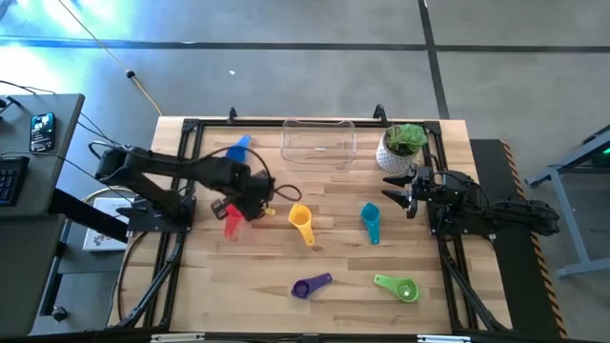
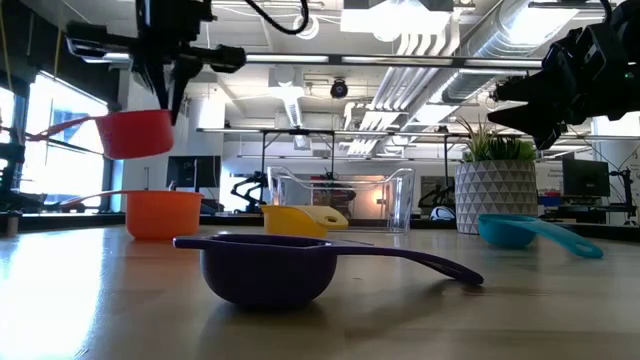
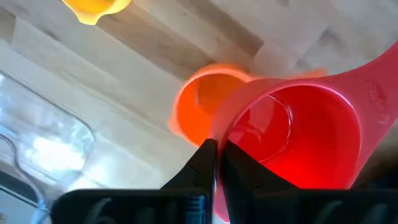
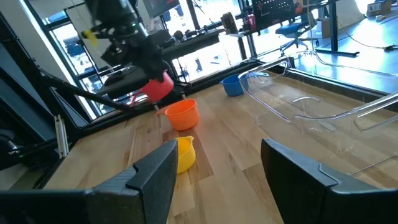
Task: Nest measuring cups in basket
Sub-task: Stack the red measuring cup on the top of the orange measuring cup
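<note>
Counting cups: seven total, one of each colour. My left tool (image 1: 250, 202) is clamped shut on the rim of the red cup (image 2: 136, 133), holding it up in the air off the bench (image 1: 334, 295), and the orange cup (image 2: 163, 213) sits on the wood right under it. From the left wrist camera the red one hangs partly over the orange one, not touching as far as I can tell.

The other five are all lying loose on the bench: blue cup (image 1: 238, 150) near the back left, yellow cup (image 1: 301, 224) around the middle, teal cup (image 1: 370, 221) to its right, then purple cup (image 1: 310, 286) and green cup (image 1: 397, 287) along the front edge. All well apart from each other.

One basket (image 1: 318, 143), clear plastic, at the back centre. Just beside it on the right is one white pot with a plant (image 1: 401, 149).

My right tool (image 1: 398, 188) hovers in front of that pot with its fingers spread apart, gripping nothing.
</note>
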### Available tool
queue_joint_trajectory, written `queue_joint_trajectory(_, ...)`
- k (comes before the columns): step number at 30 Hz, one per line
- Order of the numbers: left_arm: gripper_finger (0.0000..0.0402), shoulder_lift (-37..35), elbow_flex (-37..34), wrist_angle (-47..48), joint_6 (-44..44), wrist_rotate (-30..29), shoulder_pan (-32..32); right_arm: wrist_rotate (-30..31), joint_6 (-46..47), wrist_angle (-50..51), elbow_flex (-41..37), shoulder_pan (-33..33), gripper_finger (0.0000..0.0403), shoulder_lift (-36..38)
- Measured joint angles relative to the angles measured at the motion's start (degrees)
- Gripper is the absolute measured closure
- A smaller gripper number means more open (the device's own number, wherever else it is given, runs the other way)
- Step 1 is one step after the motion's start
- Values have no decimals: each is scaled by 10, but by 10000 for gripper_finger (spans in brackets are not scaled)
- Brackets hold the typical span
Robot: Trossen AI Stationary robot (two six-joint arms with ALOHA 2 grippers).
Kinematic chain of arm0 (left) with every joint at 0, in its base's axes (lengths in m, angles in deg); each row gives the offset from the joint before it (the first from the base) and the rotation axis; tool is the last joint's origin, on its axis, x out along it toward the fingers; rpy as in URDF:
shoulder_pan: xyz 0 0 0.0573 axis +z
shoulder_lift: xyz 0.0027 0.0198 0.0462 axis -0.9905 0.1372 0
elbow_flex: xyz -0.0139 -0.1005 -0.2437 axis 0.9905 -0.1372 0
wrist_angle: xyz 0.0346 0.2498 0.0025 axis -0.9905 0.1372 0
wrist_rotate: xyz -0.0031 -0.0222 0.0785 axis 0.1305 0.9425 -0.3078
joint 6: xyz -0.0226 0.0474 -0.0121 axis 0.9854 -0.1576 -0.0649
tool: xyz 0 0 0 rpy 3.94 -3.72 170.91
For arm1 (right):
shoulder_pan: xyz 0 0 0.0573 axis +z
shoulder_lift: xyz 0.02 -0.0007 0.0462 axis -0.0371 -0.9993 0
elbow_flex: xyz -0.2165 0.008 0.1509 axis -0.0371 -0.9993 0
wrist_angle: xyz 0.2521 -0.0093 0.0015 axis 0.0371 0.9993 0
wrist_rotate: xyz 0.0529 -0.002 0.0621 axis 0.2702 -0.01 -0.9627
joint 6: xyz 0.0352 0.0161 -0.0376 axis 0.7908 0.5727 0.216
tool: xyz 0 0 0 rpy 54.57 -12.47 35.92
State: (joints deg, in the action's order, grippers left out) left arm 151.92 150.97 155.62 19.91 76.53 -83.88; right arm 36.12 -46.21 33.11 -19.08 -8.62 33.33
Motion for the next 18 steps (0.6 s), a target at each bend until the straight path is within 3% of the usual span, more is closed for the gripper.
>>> queue_joint_trajectory(11, 397, 8, 0, -45, -146, 33, 75, 0, 0, 0, 0, 0, 181, 0)
queue_joint_trajectory(18, 396, 39, 0, -48, -163, 72, 87, 0, 0, 0, 0, 0, 181, 0)
